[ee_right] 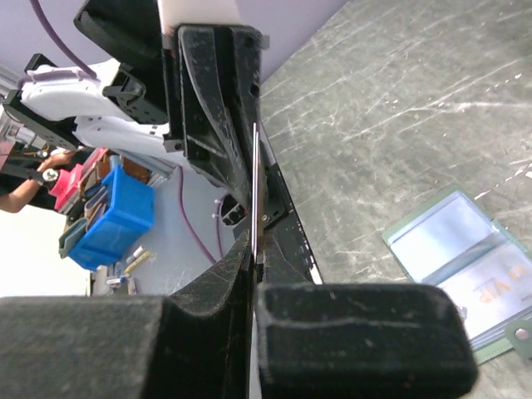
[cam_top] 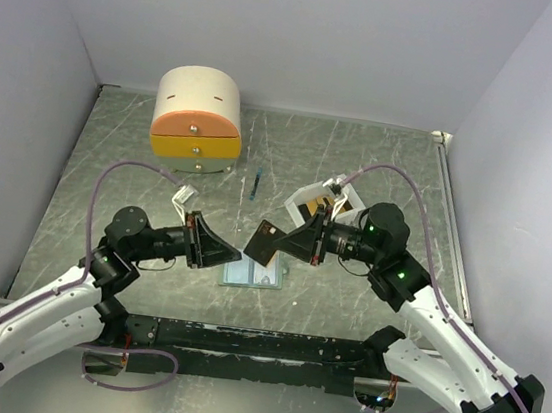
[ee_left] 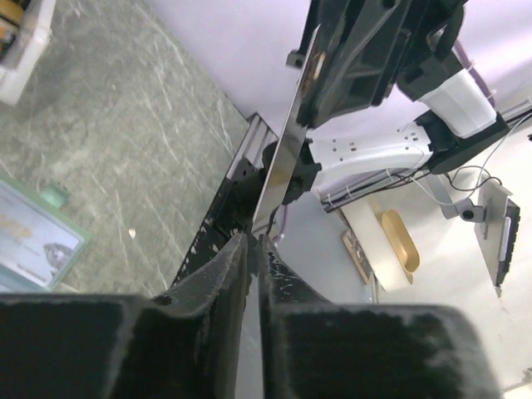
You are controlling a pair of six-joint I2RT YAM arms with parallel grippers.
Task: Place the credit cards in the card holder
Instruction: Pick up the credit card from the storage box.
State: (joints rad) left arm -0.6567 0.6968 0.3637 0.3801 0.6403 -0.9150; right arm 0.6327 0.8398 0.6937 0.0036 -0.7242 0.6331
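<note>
Aloft, dark card (cam_top: 263,243), long axis roughly top-to-bottom

The left arm (cam_top: 41,314) and right arm (cam_top: 451,339) wore white shells over black joints. A thin purple cable (cam_top: 124,173) looped off each. Small green lights (cam_top: 400,276) glowed centre-right. The finger pads (ee_right: 357,332) were black and rough-textured.

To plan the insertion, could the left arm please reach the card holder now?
Probably yes: the card holder lies uncovered beside the left gripper, whose jaws are empty, the dark card being in the right gripper.
</note>
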